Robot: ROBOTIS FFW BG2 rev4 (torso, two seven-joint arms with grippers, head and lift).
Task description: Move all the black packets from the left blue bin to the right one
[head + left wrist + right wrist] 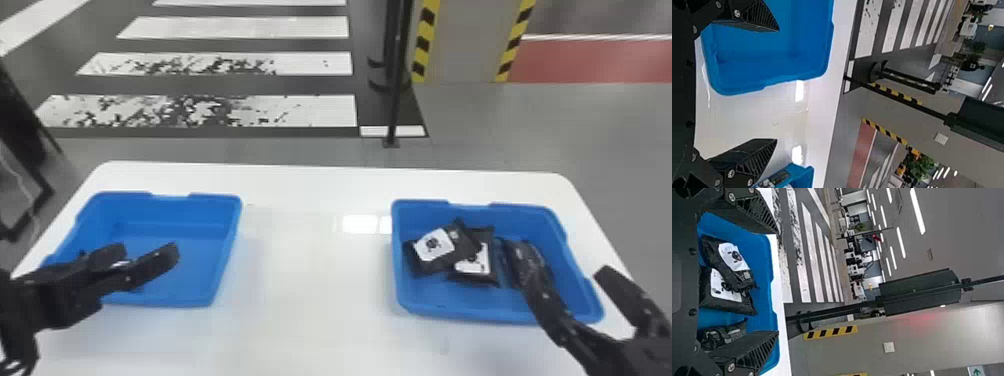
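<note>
Nothing is held by the left gripper [147,249], its jaws spread wide over the left bin [175,302]. Nothing is gripped by the right gripper [555,257] either; its jaws are parted widely, and the outer rim of the right bin [470,315] is seen between them. Three black packets [432,247] are held in that bin, two of them overlapped. The bins are set well apart on the table [310,280], near its side edges. Both arms are angled inward.
</note>
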